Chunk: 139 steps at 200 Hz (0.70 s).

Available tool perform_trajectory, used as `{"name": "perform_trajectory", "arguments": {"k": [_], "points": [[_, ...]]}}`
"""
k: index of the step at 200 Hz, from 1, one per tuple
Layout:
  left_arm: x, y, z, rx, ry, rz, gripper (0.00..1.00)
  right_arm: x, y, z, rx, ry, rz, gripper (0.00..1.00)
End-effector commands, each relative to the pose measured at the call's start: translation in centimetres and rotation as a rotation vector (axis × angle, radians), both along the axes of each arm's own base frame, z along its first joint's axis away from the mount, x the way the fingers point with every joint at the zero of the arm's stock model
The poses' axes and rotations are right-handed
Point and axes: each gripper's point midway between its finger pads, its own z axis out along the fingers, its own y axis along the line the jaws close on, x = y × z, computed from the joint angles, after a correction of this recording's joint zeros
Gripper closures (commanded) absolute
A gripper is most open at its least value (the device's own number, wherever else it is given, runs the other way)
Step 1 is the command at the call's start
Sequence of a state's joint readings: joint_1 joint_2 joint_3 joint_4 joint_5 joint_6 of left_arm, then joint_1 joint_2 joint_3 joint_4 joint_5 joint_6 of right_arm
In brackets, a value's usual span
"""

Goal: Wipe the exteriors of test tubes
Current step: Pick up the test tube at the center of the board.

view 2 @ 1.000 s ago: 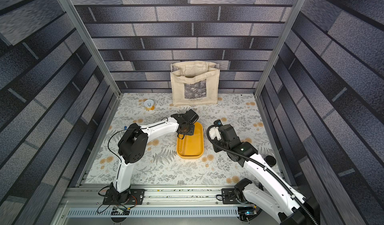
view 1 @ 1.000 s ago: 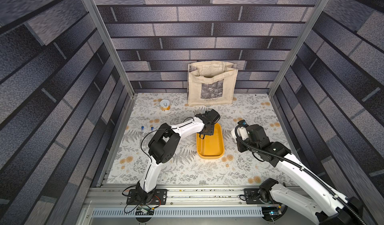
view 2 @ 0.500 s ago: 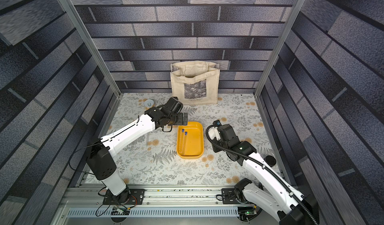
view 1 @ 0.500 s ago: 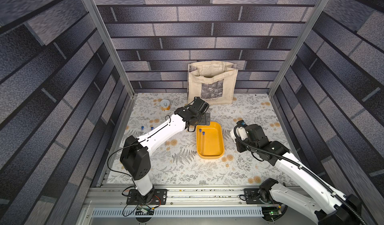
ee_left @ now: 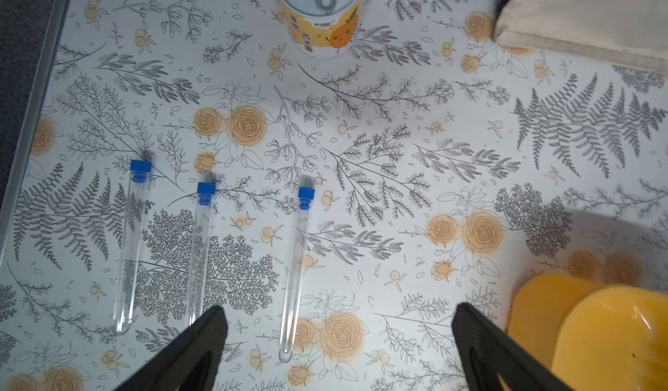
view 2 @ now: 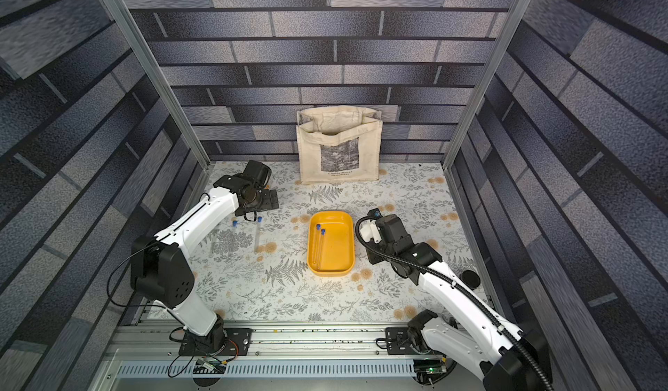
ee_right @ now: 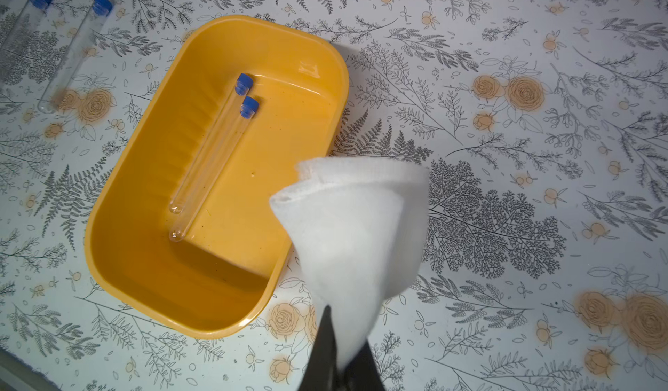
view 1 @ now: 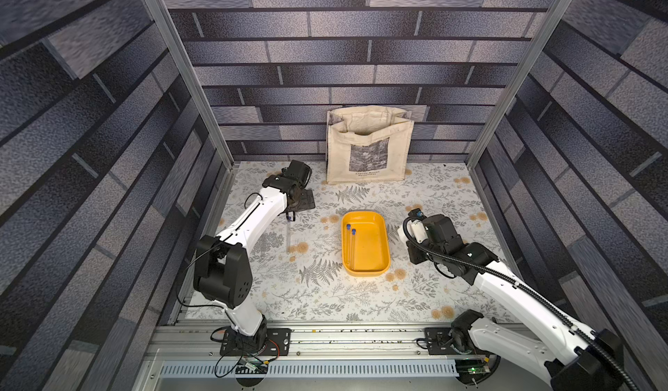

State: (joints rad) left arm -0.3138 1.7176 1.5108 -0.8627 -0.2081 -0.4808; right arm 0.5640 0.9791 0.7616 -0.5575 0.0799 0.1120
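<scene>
White floral tabletop [view 1: 361, 298] carries a canvas tote bag [view 1: 368, 147] at its far edge and a yellow tray [view 1: 372, 251] near the middle. The right tool [ee_right: 341, 338] pinches a white cloth [ee_right: 354, 233] beside the tray. The left tool [ee_left: 338, 311] hangs spread wide, empty, above three test tubes [ee_left: 198, 255] near the left edge. Two more test tubes [ee_right: 206, 154] lie inside the tray.

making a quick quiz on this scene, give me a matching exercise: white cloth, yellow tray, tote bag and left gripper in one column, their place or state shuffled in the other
1 white cloth
2 yellow tray
3 tote bag
4 left gripper

a open, holding nothing
b pinched in the right gripper
c stands at the back wall
d holds two test tubes

Pairs: 1-b, 2-d, 3-c, 4-a
</scene>
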Motion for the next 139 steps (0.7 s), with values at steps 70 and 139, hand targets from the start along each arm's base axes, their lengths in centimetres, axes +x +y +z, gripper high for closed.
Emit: {"name": "perform_trajectory", "arguments": {"k": [70,139], "points": [[1.7,2.1,-5.3,-0.021,0.256,-0.07,0.2,0.3,0.0,0.5,0.017,-0.026,0.0,1.0],[2.8,3.7,-9.0,-0.053,0.308,-0.077,0.38,0.0,-0.3,0.3,0.017,-0.029,-0.014,1.0]]}}
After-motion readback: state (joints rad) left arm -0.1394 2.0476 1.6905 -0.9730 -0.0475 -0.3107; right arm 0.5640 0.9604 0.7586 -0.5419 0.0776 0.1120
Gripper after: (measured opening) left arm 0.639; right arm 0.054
